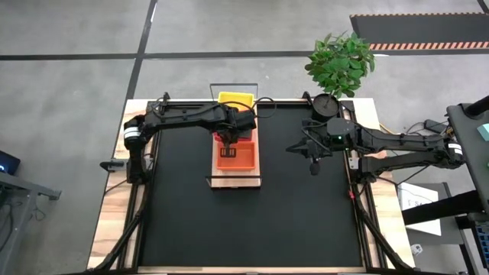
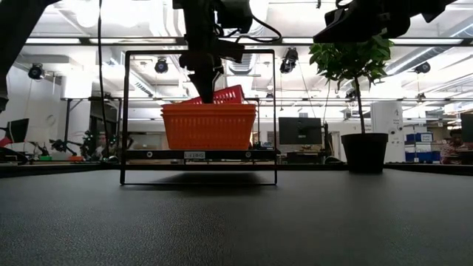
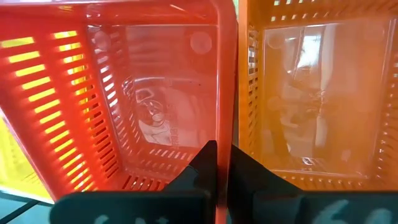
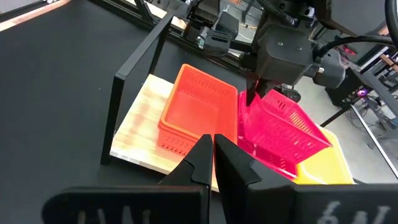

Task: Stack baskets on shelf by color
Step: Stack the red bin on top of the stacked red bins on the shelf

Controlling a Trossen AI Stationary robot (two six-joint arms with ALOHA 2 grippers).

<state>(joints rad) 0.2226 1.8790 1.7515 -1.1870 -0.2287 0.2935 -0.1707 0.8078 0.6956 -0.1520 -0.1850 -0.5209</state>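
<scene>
A light-wood shelf (image 1: 234, 180) with wire rails lies on the black mat. On it are an orange basket (image 1: 238, 157), a yellow basket (image 1: 235, 98) at its far end, and a red basket (image 4: 281, 126) between them, with a second red basket held tilted over it. My left gripper (image 1: 227, 140) is above the shelf, shut on the tilted red basket beside the orange basket (image 3: 317, 93). My right gripper (image 1: 314, 169) hovers over the mat to the shelf's right, shut and holding nothing; its wrist view looks at the shelf (image 4: 142, 127) and all the baskets. My left gripper (image 3: 222, 167) pinches the tilted red basket's side wall (image 3: 225, 118), the one next to the orange basket, one finger inside and one outside. It comes from above, pointing down. The basket hangs tilted, the held side (image 4: 254, 102) raised and the opposite side low by the yellow basket (image 4: 329, 169).
A potted plant (image 1: 330, 99) stands at the mat's far right corner, close to my right arm. The wire rail (image 2: 199, 117) frames the shelf's near end. Open black mat (image 1: 252, 229) lies in front of the shelf and on both sides.
</scene>
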